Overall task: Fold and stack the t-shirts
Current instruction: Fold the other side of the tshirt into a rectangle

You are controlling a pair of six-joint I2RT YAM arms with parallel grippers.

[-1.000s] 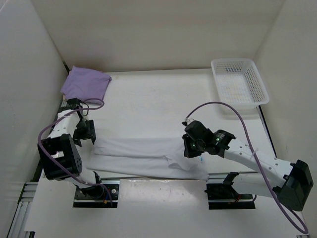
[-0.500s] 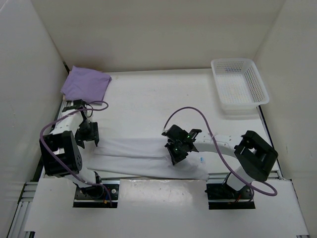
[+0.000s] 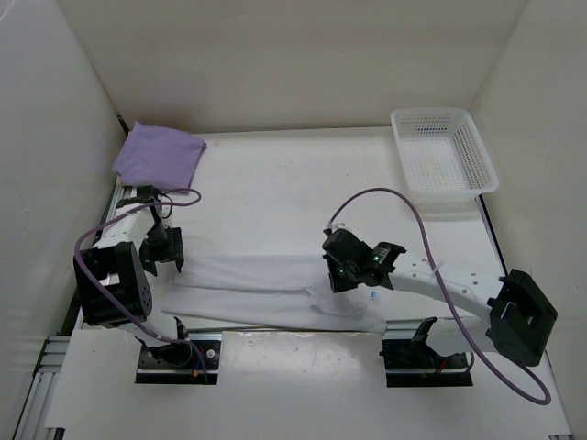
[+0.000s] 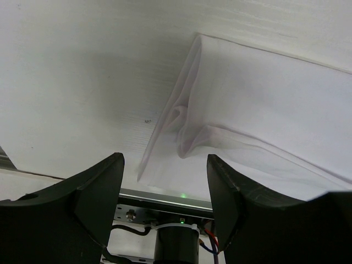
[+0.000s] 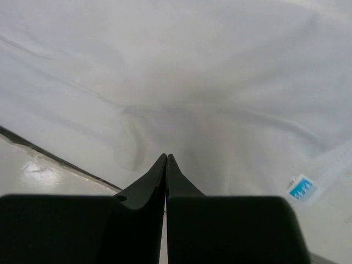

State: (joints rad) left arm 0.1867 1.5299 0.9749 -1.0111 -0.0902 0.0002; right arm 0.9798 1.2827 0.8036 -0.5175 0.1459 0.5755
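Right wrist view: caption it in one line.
Shut right claw over the white t-shirt, blue neck label at lower right.

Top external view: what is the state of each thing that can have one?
white t-shirt: folded into a long strip, lying flat
lavender t-shirt: folded, far left corner
basket: upright
left gripper: open, above the strip's left end
right gripper: shut, over the strip
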